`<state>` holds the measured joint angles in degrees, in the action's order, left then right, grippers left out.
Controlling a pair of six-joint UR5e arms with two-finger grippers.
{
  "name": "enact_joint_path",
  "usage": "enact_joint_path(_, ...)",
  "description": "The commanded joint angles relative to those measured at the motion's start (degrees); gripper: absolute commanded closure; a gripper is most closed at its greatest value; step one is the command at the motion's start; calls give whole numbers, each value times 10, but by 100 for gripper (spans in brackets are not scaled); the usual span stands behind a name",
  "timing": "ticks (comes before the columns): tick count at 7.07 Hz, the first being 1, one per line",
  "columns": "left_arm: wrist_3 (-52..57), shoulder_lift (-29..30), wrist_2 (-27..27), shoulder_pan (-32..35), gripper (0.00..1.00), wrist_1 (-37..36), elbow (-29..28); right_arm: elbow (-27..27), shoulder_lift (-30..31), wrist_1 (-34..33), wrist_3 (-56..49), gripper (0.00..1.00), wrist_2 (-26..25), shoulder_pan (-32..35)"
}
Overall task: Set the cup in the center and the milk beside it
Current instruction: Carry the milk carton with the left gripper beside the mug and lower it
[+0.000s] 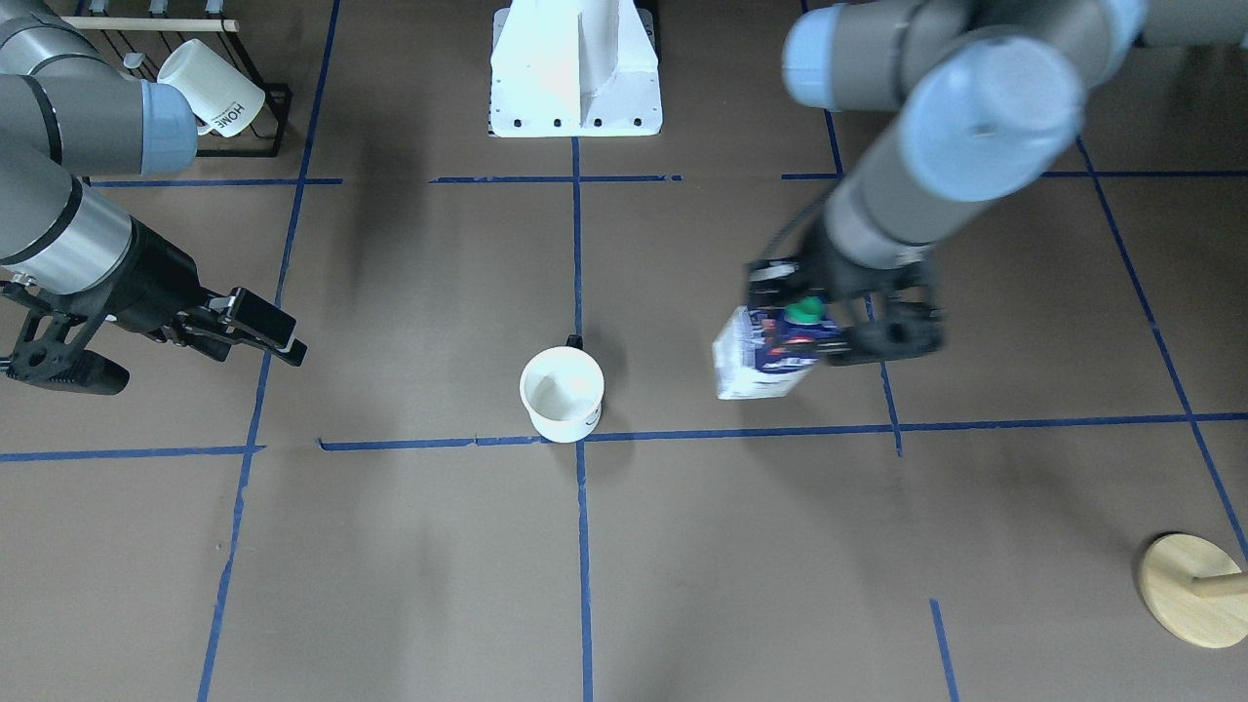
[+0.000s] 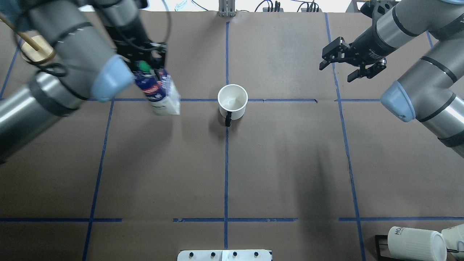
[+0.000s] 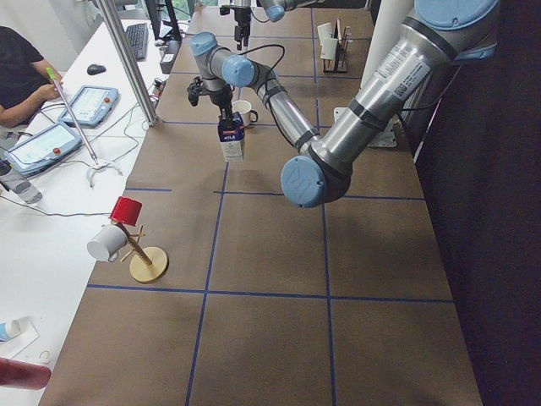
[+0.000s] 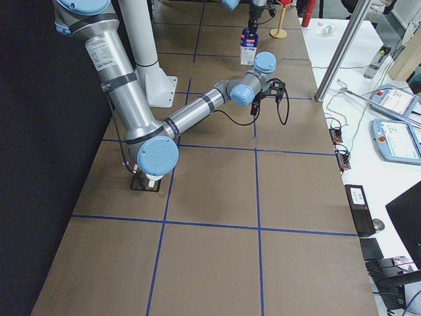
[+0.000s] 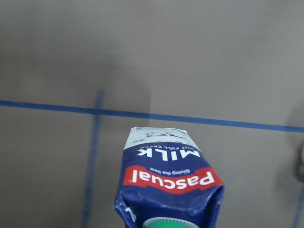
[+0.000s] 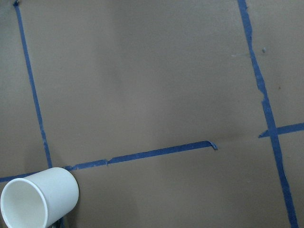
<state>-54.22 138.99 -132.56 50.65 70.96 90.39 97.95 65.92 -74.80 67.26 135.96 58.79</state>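
1. The desk (image 2: 290, 163) is brown and ruled into a grid by blue tape (image 2: 101, 163).
2. The left arm (image 2: 65, 54) reaches over the desk's left half toward the far edge. The left gripper (image 2: 149, 67) points down, and its fingers pinch the top of the milk beside the green cap.
3. The right arm (image 2: 417, 83) hangs over the right half, near the far edge. The right gripper (image 2: 335, 72) is above the desk with its fingers spread wide, holding nothing.
4. A white mount (image 1: 575, 73) sits at the middle of the robot's edge.
5. A black rack (image 1: 263, 107) stands in the right corner at the robot's edge. It carries ribbed white mugs (image 2: 413, 243) lettered "HOME".
6. A wooden stand (image 1: 1194, 590) sits in the far left corner. The left side view shows a red cup (image 3: 127, 210) and a white one (image 3: 106, 243) on its pegs.
7. The milk (image 2: 165, 98) is upright under the left gripper, between the cup and the left edge. It is apart from the cup and close to the tape line that runs crosswise through the center. Its base is clear of the desk.
8. The cup (image 2: 232, 102) stands upright, mouth up, on the center. Its dark handle points toward the robot's edge.
9. The center (image 1: 583, 441) is the tape crossing, which shows just at the cup's foot.
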Motion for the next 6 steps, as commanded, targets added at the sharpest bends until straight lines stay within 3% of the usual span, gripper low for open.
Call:
enact_joint_path(1,-52,53,31,-45,94,117,-106,0,1,0,1,0,-2,0)
enact_joint_path(3,-54,81,60,-53,91,127,-150,1,-1,0,6,0,-5,-1)
enact_joint_path(5,-53,79,63,-60,3,128,-152,4,-4,-1,9,0,-5,-1)
enact_joint_path(6,-52,80,63,-60,0,129,-152,5,-4,0,9,0,-5,-1)
